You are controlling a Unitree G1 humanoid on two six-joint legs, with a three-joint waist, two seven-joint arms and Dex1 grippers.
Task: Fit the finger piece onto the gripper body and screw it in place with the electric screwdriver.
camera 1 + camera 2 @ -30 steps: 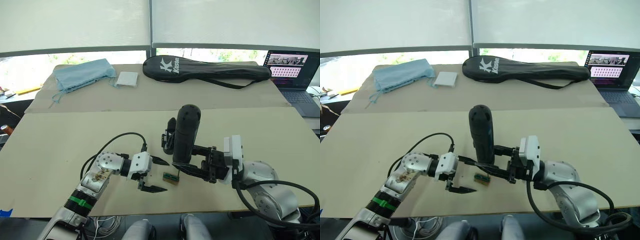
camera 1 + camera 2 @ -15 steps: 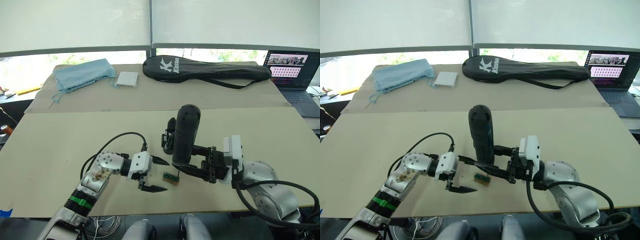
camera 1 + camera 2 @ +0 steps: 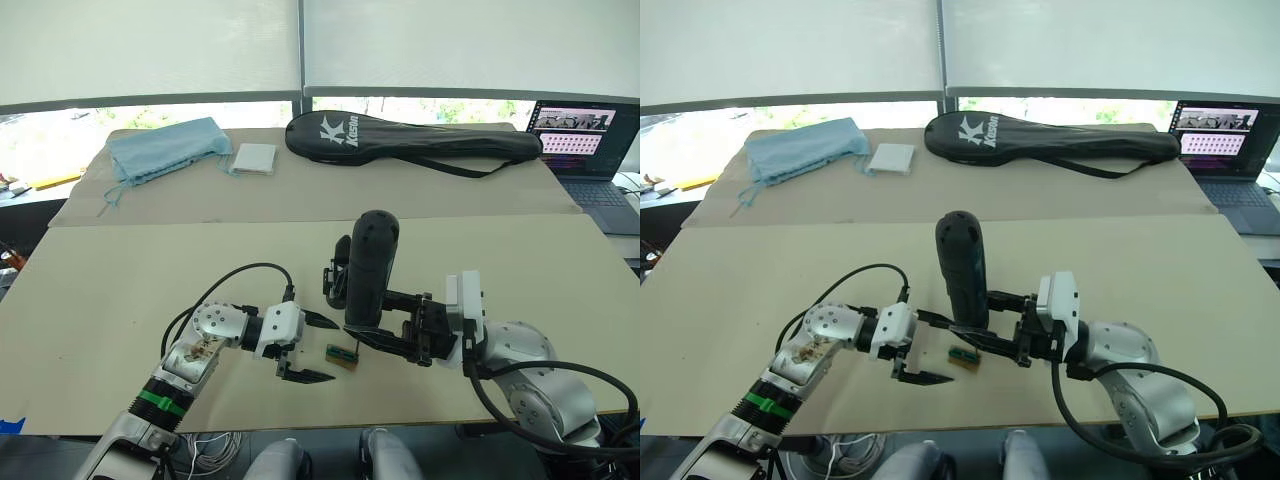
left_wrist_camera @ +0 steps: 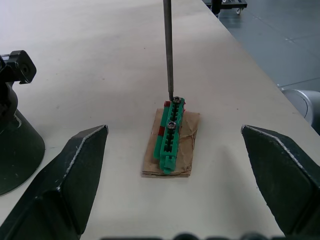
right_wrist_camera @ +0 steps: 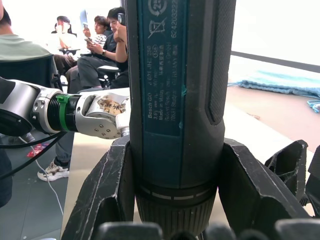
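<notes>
Right claw (image 3: 385, 335) is clamped on the electric screwdriver (image 3: 369, 268), holding it upright so you can see its bit resting on a screw in the green-topped block (image 4: 170, 135), seemingly picking one up. That block sits near the tabletop's (image 3: 120, 290) front edge, between the claws. Your left claw (image 3: 310, 348) stands spread apart around it. Behind the driver, the gripper body (image 3: 336, 276) waits; I can't make out the finger piece.

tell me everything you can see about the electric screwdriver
The electric screwdriver is a thick black cylinder with a rounded top, plastic by its look, printed text down its side. It stands nearly upright, clamped between the right gripper's fingers. Its thin metal bit meets a screw on the small green block lying on the table.
</notes>
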